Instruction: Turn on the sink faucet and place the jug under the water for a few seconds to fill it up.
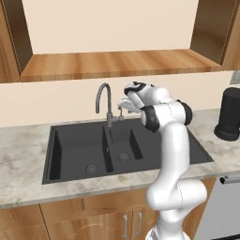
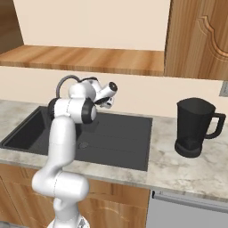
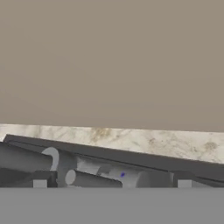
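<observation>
Left base view: the black double-basin sink (image 1: 84, 150) lies in the middle of the frame, sunk into the marbled table (image 1: 23, 164). Its large bowl on the left and its small bowl beside it are both dry, each with a round drain, and a flat drainboard runs off to the right behind my arm. The grey faucet (image 1: 105, 101) stands at the sink's back edge, its arched spout curving left over the bowls, with no stream coming from it. My hand (image 1: 123, 106) sits just right of the faucet, at about the height of its small side lever; whether it touches the lever I cannot tell. My hand's jaws stand wide apart with nothing between them.

In the right base view the black jug (image 2: 195, 127) stands upright at the right of the frame on the table, handle pointing right, well apart from the sink and from my hand (image 2: 107, 103). I cannot see inside the jug.

In the hand view the faucet's grey lever (image 3: 92, 179) lies low in the frame, close in front of my fingertips (image 3: 40, 183), with the sink rim, a strip of table and the beige wall above it.

A wooden shelf (image 1: 117, 63) runs across the upper part of the left base view, well above the faucet. The stretch of table between the sink and the jug is open.
</observation>
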Motion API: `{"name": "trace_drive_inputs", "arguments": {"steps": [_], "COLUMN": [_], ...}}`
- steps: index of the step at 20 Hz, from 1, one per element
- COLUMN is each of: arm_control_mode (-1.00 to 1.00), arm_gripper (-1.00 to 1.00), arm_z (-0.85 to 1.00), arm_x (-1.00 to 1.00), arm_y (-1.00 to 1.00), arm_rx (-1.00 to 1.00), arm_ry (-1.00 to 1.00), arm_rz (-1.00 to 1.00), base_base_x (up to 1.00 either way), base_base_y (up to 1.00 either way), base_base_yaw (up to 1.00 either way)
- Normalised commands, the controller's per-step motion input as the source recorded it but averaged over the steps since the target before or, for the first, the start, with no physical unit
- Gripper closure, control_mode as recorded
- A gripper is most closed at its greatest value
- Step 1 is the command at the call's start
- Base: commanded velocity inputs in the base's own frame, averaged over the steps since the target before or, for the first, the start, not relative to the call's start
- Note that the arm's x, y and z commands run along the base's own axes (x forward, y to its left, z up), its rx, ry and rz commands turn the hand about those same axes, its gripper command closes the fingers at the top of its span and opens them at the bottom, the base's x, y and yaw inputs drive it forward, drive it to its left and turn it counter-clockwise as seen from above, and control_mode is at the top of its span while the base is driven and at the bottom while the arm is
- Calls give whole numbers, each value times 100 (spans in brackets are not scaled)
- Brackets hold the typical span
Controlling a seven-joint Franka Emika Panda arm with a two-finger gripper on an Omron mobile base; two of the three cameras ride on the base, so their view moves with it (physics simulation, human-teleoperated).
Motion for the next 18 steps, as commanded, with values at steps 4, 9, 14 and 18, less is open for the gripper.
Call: {"name": "trace_drive_inputs", "arguments": {"steps": [4, 9, 14, 18], "arm_control_mode": [-100, -100, -100, -100], "arm_gripper": [-100, -100, -100, -100], "arm_z": [-19, -26, -38, -9], "arm_x": [23, 14, 2, -1], "arm_y": [0, 0, 1, 0], "arm_rx": [0, 0, -4, -1], "arm_ry": [0, 0, 0, 0], "arm_rz": [-4, -3, 0, 0], "base_base_x": [0, 0, 0, 0], "base_base_y": [0, 0, 0, 0], "base_base_yaw": [0, 0, 0, 0]}}
